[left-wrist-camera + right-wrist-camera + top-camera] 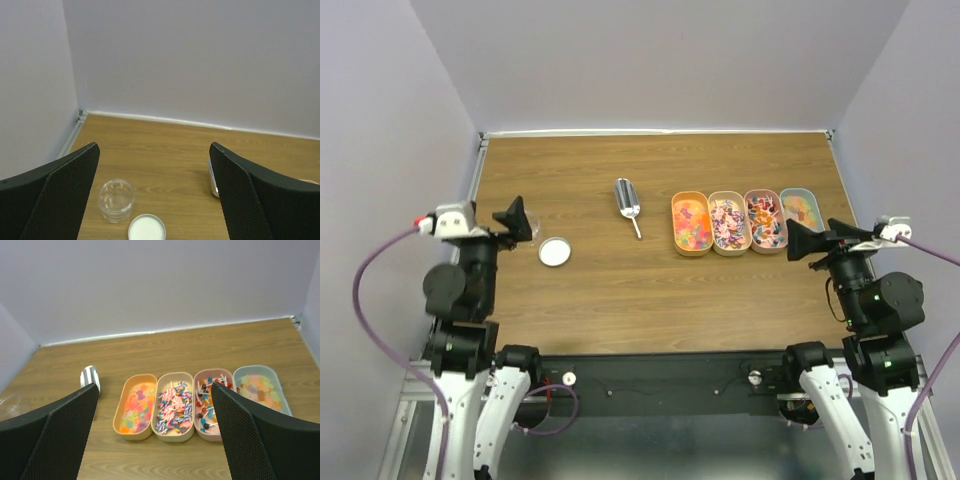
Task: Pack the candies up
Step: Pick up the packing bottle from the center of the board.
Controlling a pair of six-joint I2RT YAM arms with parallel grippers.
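Right of centre in the top view, the candies (729, 222) sit sorted in four oblong trays (132, 435), lined up side by side and touching, on the wooden table (620, 290). Metal scoop (628, 203) lies just left of the trays, upper middle of frame, handle pointing toward the near edge, untouched. Left side of frame: white lid (555, 251) flat on the table, clear jar (116, 200) just beside it, upright, lid off. Left gripper (519, 221) hovers by the jar, fingers wide apart, nothing held. Right gripper (800, 241) hovers high near the right end of the tray row, facing the back wall, fingers also spread, empty.
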